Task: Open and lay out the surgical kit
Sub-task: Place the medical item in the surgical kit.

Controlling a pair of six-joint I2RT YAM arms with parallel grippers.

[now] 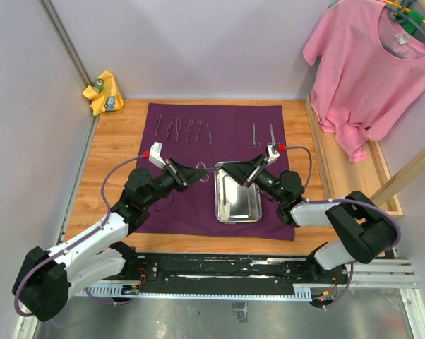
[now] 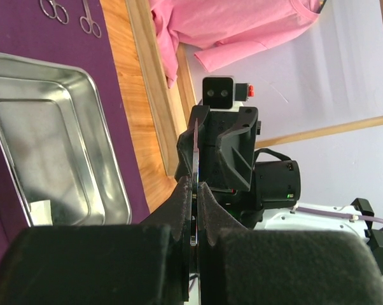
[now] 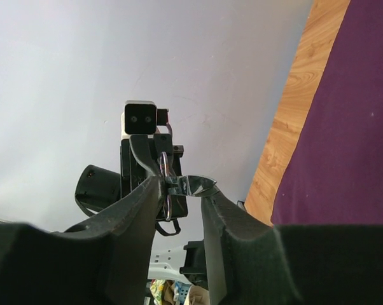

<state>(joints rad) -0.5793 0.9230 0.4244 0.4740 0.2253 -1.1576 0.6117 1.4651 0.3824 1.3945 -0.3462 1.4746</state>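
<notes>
The dark purple cloth (image 1: pixel 171 215) lies spread flat on the table. The steel tray (image 1: pixel 218 206) stands on it at centre; the left wrist view shows its rim (image 2: pixel 106 159) and a small white gauze piece (image 2: pixel 40 210) inside. Several slim forceps (image 1: pixel 183 128) lie in a row at the cloth's far left, and two scissors (image 1: pixel 262 134) lie at the far right. My left gripper (image 1: pixel 188 174) is shut on a ring-handled metal instrument (image 1: pixel 202 169), seen edge-on between its pads (image 2: pixel 194 159). My right gripper (image 1: pixel 246 176) faces it, and its fingers are closing around the instrument's shiny tip (image 3: pixel 194 185).
A pink T-shirt (image 1: pixel 371 63) hangs at the back right over a raised wooden rail (image 1: pixel 317 152). A yellow rag (image 1: pixel 103 92) lies at the back left corner. Grey walls close in the left and far sides.
</notes>
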